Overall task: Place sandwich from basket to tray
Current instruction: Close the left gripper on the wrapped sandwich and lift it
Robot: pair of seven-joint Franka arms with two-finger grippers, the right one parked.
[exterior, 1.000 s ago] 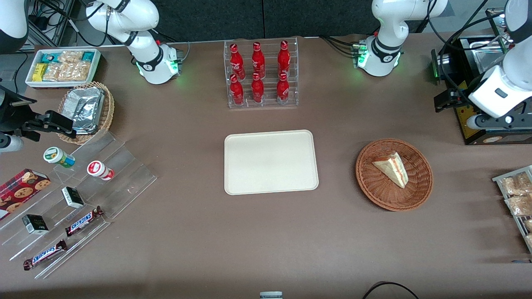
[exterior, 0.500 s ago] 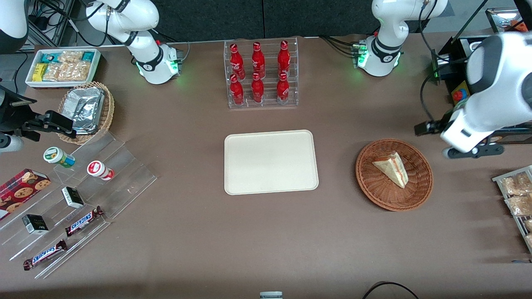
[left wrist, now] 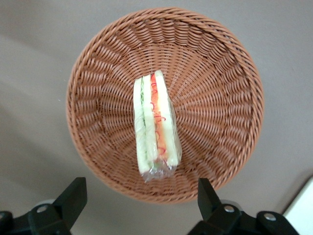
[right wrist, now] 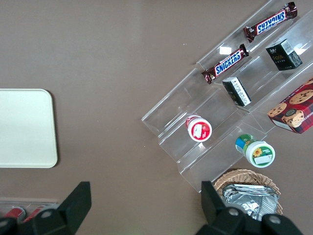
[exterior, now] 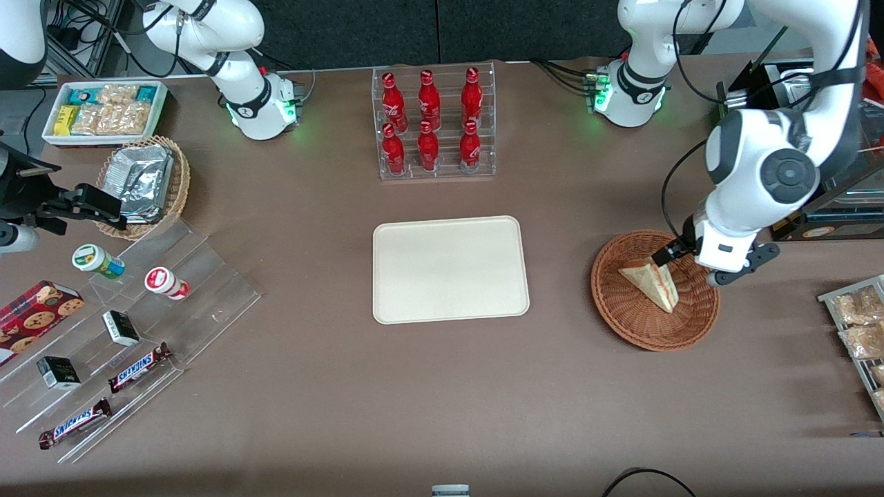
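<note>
Directly below our gripper (left wrist: 139, 198) sits the basket (left wrist: 222, 73), and the sandwich (left wrist: 155, 125) lies inside it near the middle, resting upright with the cut edge and red-orange stripe facing up at the wrist camera. Fingers (left wrist: 73, 196) are spread wide apart, holding nothing, and the gap between them looks wider than the wedge is thick. We read the wrist as lined up so the two fingers would straddle the sandwich across its thin dimension, which makes sense for a soft wrapped wedge: squeezing bread faces, not the ends. In the front view the gripper (exterior: 690, 266) hangs over the basket (exterior: 642, 331) edge that is farther from the camera, close to the sandwich (exterior: 652, 279) tip, not touching it as far as we can tell. The tray (exterior: 450, 269) lies well apart from the gripper, toward the parked arm's end of the table, bare and flat, so drop-off should be easy. Step in hand, we judge: approach before the grasp; nothing lifted yet. Next move probably needs a straight descent, centring on the wedge. Risks: the plastic wrap is slippery, bread squashes, and fingertips may catch the wicker weave.
</note>
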